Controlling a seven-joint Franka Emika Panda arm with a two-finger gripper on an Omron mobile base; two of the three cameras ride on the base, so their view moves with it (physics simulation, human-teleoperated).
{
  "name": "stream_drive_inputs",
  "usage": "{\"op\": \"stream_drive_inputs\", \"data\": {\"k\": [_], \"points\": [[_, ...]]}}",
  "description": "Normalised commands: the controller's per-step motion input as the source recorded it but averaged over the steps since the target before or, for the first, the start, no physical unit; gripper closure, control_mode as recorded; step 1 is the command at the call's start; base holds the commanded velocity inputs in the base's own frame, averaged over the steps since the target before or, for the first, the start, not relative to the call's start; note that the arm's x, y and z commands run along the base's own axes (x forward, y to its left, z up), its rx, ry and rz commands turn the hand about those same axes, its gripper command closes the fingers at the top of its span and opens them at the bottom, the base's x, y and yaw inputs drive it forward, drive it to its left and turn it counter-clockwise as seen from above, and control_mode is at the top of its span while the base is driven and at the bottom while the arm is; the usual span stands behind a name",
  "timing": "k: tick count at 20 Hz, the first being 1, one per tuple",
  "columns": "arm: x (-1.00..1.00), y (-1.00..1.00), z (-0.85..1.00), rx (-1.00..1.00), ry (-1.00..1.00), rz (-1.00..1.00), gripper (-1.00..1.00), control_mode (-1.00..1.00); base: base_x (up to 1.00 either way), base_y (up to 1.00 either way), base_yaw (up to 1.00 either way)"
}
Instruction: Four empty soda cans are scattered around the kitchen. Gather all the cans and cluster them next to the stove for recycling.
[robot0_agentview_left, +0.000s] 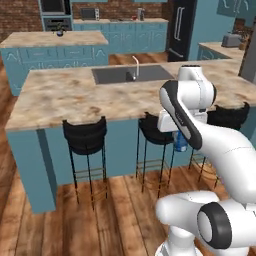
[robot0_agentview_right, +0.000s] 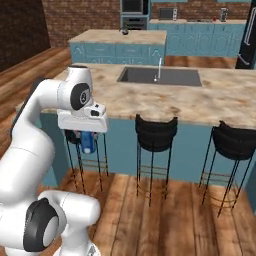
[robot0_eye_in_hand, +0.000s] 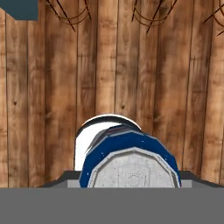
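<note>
From the left camera, the long table (robot0_agentview_left: 75, 95) with its sink (robot0_agentview_left: 131, 74) runs across the room, three black stools (robot0_agentview_left: 86, 136) tucked under its near edge. To the right of the middle stool the hand (robot0_agentview_left: 181, 142) hangs below the white arm, and a blue soda can (robot0_agentview_left: 181, 143) peeps out beneath it, held in the air in front of the table's blue side and well above the wooden floor (robot0_agentview_left: 120, 200).

From the right camera the same can (robot0_agentview_right: 88, 142) shows at the left, upright under the hand (robot0_agentview_right: 86, 140), with stools standing further right. Seen from the hand itself, the can's silver top and blue shoulder (robot0_eye_in_hand: 129, 162) sit right at the bottom between the fingers, floor planks far beneath. The hand is clamped on the blue can, pinching it across its round side near the top.

An empty can is very light, so weight is no worry. Its thin metal wall likely dents easily and its smooth painted skin may slip, so a gentle, even squeeze across the body suits it best. Kept upright, it should set down squarely on its flat base. A dark cooktop can be made out on the far back counter, so the can has some way to travel.
</note>
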Motion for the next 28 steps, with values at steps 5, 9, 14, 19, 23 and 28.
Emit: {"op": "stream_drive_inputs", "data": {"k": [5,9,14,19,23,28], "points": [[0.00,0.00,0.00,0.00,0.00,0.00,1.00,1.00,-0.02,1.00,0.00],[0.00,0.00,0.00,0.00,0.00,0.00,1.00,1.00,0.00,1.00,0.00],[0.00,0.00,0.00,0.00,0.00,0.00,1.00,1.00,0.06,1.00,0.00],[0.00,0.00,0.00,0.00,0.00,0.00,1.00,1.00,0.26,1.00,0.00],[0.00,0.00,0.00,0.00,0.00,0.00,1.00,1.00,0.56,1.00,0.00],[0.00,0.00,0.00,0.00,0.00,0.00,1.00,1.00,0.94,1.00,0.00]]}}
